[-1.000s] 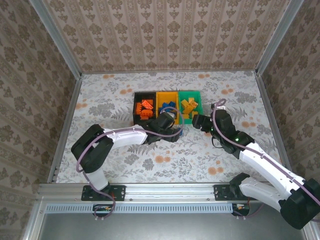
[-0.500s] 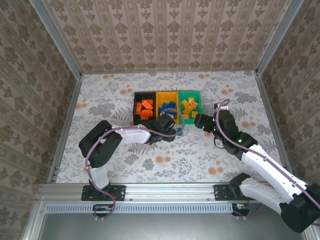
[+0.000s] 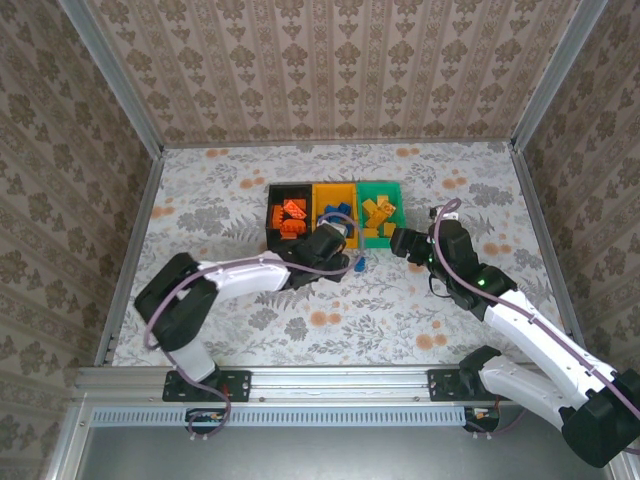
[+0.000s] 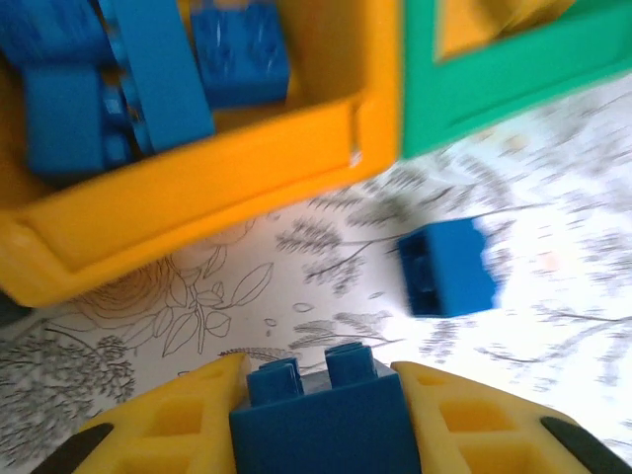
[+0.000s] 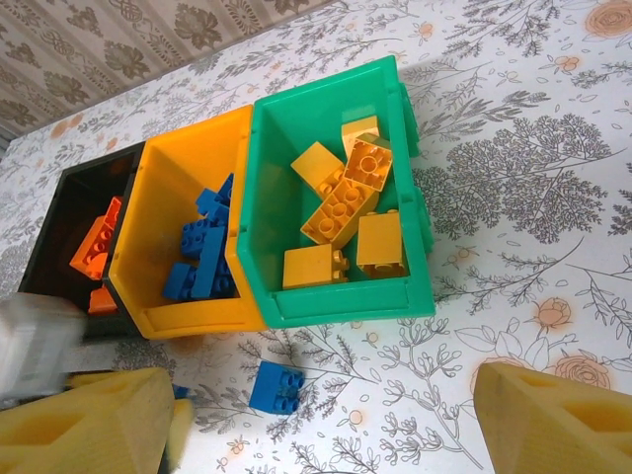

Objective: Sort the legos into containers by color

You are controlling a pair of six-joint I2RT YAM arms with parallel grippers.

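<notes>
Three bins stand side by side: a black bin (image 3: 288, 213) with red-orange legos (image 5: 96, 243), a yellow-orange bin (image 5: 188, 321) with blue legos (image 5: 202, 259), and a green bin (image 5: 341, 302) with yellow-orange legos (image 5: 341, 207). My left gripper (image 4: 321, 410) is shut on a blue brick (image 4: 321, 425) just in front of the yellow-orange bin (image 4: 178, 212). Another blue brick (image 5: 276, 386) lies loose on the table before the bins, also the blue brick (image 4: 449, 269) right of my left fingers. My right gripper (image 5: 321, 420) hangs open above the table, near the green bin's front right.
The floral tablecloth (image 3: 330, 320) covers the table, with patterned walls around it. Open floor lies in front of the bins and to both sides. The left arm (image 3: 250, 272) stretches across the table's middle toward the bins.
The left arm's elbow has swung left and its gripper stays by the yellow-orange bin's front. The right gripper has barely moved.
</notes>
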